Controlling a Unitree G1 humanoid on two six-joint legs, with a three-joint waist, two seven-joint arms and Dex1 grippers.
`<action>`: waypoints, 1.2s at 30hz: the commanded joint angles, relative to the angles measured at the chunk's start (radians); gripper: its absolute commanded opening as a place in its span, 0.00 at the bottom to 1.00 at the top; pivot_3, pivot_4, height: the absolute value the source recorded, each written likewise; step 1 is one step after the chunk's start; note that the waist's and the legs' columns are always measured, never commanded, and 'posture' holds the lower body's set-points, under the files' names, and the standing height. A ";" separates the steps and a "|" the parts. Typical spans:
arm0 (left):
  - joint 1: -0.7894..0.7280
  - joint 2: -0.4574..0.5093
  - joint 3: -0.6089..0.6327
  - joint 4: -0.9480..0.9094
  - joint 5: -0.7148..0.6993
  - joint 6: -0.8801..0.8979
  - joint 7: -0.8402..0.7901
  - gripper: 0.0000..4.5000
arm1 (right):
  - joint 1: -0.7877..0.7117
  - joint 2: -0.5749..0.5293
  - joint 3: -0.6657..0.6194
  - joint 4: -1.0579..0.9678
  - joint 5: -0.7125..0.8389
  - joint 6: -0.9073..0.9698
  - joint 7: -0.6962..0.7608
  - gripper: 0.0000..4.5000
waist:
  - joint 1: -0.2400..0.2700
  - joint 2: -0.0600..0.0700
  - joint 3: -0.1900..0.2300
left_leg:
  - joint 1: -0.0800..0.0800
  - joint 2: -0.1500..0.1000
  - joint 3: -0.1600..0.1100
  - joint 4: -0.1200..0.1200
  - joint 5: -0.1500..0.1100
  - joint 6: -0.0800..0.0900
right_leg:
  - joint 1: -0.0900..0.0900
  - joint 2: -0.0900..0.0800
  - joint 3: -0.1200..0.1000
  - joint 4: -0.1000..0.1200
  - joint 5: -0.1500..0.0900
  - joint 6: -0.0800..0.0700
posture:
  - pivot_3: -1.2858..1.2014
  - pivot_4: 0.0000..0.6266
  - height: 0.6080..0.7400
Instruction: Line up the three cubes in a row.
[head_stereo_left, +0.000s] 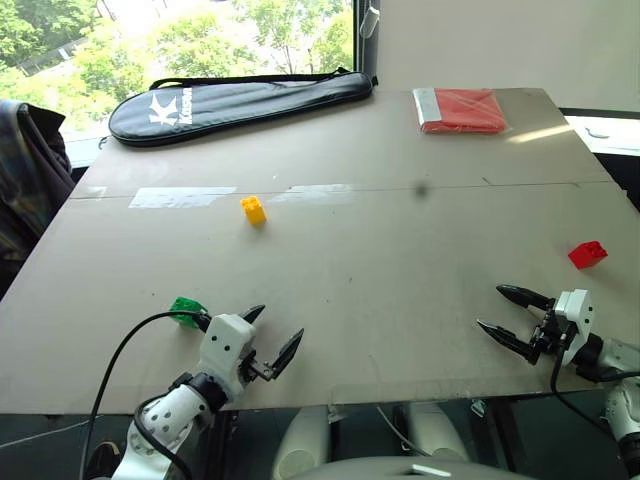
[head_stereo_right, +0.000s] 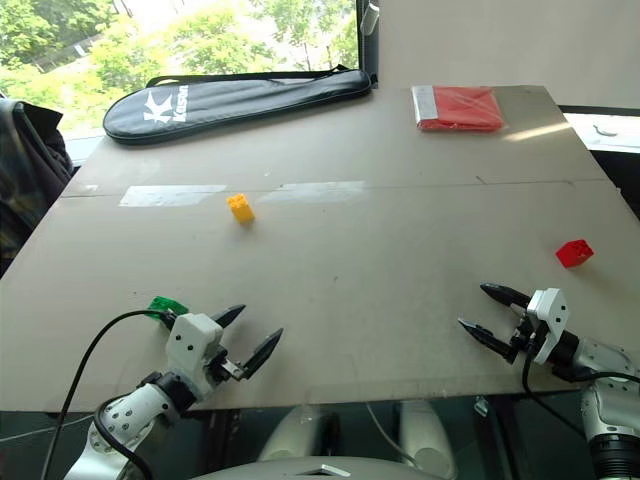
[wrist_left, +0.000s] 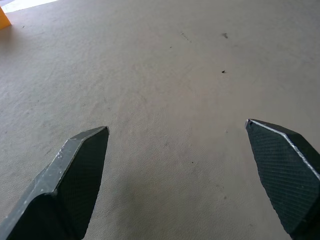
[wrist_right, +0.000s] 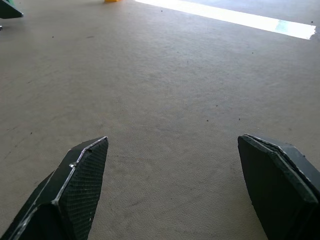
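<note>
Three cubes lie far apart on the brown table (head_stereo_left: 380, 250). The yellow cube (head_stereo_left: 254, 209) sits left of centre, its corner (wrist_left: 4, 18) showing in the left wrist view. Near the front left edge lies the green cube (head_stereo_left: 187, 309), just left of my left gripper (head_stereo_left: 272, 334), which is open with nothing between its fingers. The red cube (head_stereo_left: 587, 254) rests at the right side, beyond my right gripper (head_stereo_left: 500, 311). That gripper is open and empty, low over the table near the front edge.
A black racket bag (head_stereo_left: 240, 103) lies along the far left edge. A flat red packet (head_stereo_left: 462, 110) sits at the far right. A dark jacket (head_stereo_left: 25, 170) hangs off the left side. A black cable (head_stereo_left: 125, 350) loops by my left arm.
</note>
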 joint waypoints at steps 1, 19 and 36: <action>-0.005 0.025 -0.006 -0.007 -0.020 0.006 -0.042 0.99 | -0.019 -0.017 -0.007 0.055 -0.009 -0.014 0.021 0.95 | 0.000 0.000 0.000 | 0.000 0.000 0.000 0.000 0.000 0.000 | 0.000 0.000 0.000 0.000 0.000 0.000 | 0.52 0.24 1.00; -0.004 0.007 -0.026 0.002 -0.026 -0.015 -0.084 0.99 | -0.033 -0.034 -0.016 0.067 0.004 -0.015 0.038 0.95 | 0.001 -0.001 0.001 | 0.004 0.001 0.000 -0.001 0.000 0.000 | 0.005 0.000 0.000 -0.002 0.000 0.000 | 0.52 0.24 1.00; -0.474 0.218 -0.090 -0.255 -0.341 0.399 -0.216 1.00 | 0.134 -0.043 -0.281 -0.046 0.052 0.130 -0.338 0.97 | -0.005 0.004 0.005 | 0.002 0.000 0.000 -0.003 -0.001 0.001 | 0.005 -0.001 -0.001 -0.005 0.000 0.000 | 0.52 0.24 1.00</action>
